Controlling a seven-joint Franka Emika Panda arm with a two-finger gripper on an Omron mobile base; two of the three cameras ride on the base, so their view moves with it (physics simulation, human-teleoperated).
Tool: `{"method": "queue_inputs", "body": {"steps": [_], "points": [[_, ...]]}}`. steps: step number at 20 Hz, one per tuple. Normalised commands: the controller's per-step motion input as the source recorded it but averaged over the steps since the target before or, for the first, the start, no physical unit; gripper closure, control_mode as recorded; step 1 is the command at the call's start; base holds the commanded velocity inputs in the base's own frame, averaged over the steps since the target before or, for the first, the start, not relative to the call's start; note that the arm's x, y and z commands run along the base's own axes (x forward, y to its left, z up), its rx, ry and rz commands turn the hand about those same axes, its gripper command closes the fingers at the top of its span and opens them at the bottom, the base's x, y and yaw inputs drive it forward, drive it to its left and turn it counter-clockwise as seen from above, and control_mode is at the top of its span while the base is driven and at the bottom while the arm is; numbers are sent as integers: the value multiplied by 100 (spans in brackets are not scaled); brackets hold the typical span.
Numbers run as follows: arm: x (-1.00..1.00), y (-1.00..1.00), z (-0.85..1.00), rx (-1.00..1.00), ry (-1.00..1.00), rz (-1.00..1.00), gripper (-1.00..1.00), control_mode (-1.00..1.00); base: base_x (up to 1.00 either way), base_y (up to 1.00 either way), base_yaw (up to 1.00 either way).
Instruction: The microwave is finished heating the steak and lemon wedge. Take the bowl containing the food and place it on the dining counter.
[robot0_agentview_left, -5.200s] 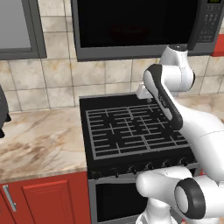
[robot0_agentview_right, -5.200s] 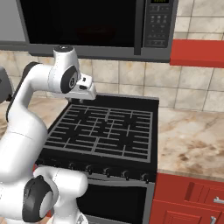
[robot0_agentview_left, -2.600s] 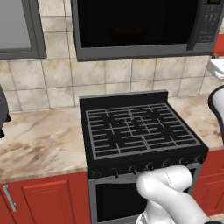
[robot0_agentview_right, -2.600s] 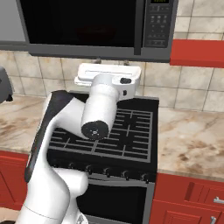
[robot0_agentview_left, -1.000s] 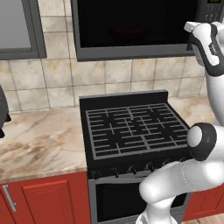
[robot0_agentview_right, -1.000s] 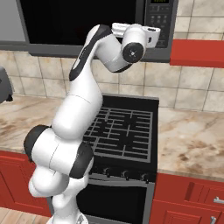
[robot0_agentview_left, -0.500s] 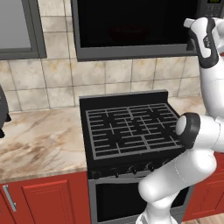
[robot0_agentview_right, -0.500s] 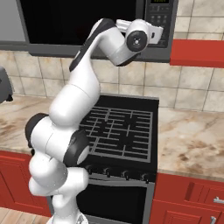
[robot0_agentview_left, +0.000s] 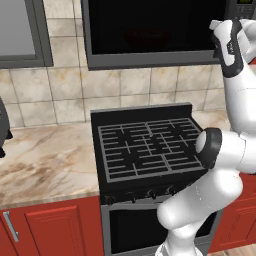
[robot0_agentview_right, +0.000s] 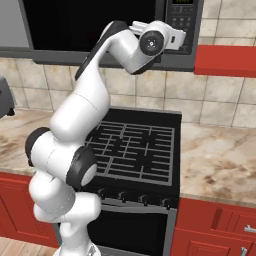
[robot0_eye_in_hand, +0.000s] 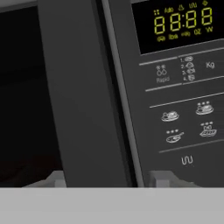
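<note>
- The microwave (robot0_agentview_left: 155, 30) is seen mounted above the black stove (robot0_agentview_left: 145, 150), door closed; its top is cut off by the frame edge in both base views.
- Behind the black glass a faint reddish shape is noted at about 12 o'clock from the stove in the left base view, probably the bowl (robot0_agentview_left: 145, 39); its rim and contents cannot be resolved. Steak and lemon wedge cannot be made out.
- The gripper (robot0_agentview_right: 176, 35) is raised to the microwave's right end, at the seam between door and button panel (robot0_eye_in_hand: 183, 109). In the left base view the hand is seen from behind at 2 o'clock, fingers hidden.
- In the hand view two pale finger tips (robot0_eye_in_hand: 159, 179) are just seen at 6 o'clock, spread apart, one on each side of the door's dark vertical frame (robot0_eye_in_hand: 83, 96); nothing is pinched. Contact with the door cannot be confirmed.
- The display (robot0_eye_in_hand: 183, 22) is lit yellow-green; small icons below it are legible only as pictograms.
- A marble counter (robot0_agentview_left: 45, 160) flanks the stove at 9 o'clock, with open surface; a dark object (robot0_agentview_left: 2, 132) is cut off at its left edge.
- A red wall cabinet (robot0_agentview_right: 225, 60) abuts the microwave at 3 o'clock.
</note>
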Motion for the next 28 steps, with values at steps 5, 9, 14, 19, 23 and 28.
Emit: {"method": "queue_inputs", "body": {"steps": [5,9,14,19,23,28], "points": [[0,0,0,0,0,0,100,-100,0,0,0],[0,0,0,0,0,0,100,-100,0,0,0],[-30,0,2,0,-4,0,100,-100,0,0,0],[-69,-1,11,0,-9,2,100,-100,0,0,0],[-94,-5,28,2,-7,2,100,-100,0,0,0],[-98,-1,48,1,-1,0,100,-100,0,0,0]]}}
